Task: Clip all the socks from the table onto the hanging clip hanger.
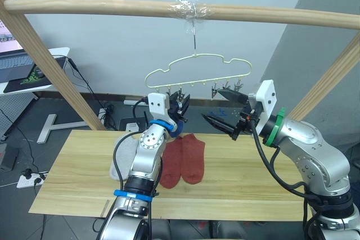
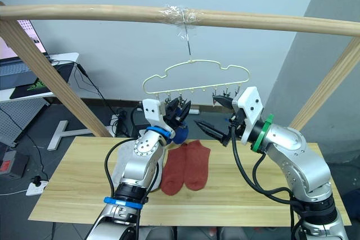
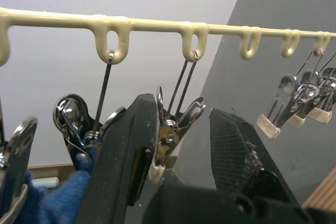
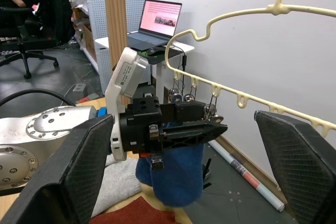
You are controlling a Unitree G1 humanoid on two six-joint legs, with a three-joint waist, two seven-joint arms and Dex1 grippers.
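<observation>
Blue sock (image 4: 176, 174) beneath left pincer (image 4: 202, 124)

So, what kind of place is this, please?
Probably an office or lab: a laptop on a white desk, an office chair, and a wooden rack holding the clip hanger.

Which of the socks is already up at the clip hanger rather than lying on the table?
The blue sock, hanging from the pale yellow wire clip hanger; the rust red socks and light grey sock lie on the pale wooden table.

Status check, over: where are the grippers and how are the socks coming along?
Left gripper open around a clip on the clip hanger. Right gripper open beside it. Blue sock hanging; red socks on table.
</observation>
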